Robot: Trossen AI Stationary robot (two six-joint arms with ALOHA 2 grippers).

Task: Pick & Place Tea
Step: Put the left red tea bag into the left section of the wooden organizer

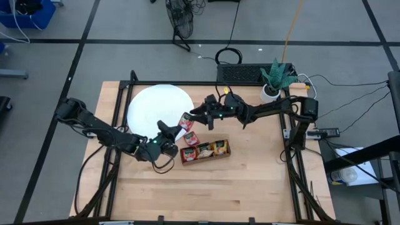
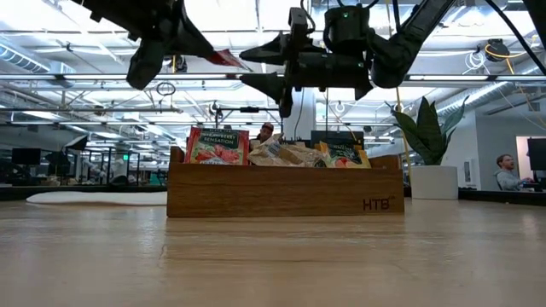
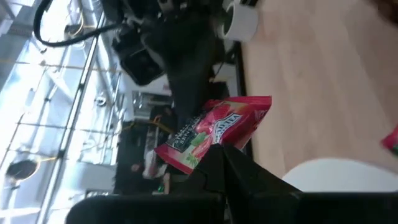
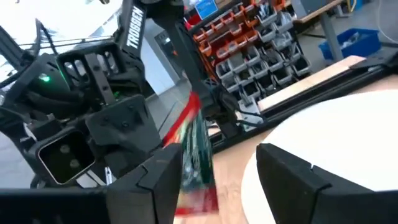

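Clenched on a red sachet [image 3: 214,134], the left jaws [image 1: 177,128] hold it in the air above the counter [image 1: 250,181], just beside the edge of the white disc [image 1: 153,103] and near the tray [image 1: 205,150]. Facing them from the other side, the right jaws [image 1: 194,114] are half open and closing, 1 finger on either side of that same sachet, not gripping it; whether they touch it cannot be told. Below and beside both, the wooden tray has 3 compartments with more sachets standing in them, a red one [image 2: 217,146] at one end and a pale beige one and an orange-yellow one further along. Another red sachet [image 1: 190,138] lies on the counter between disc and tray. A potted plant [image 1: 275,78] stands at the counter's far edge.
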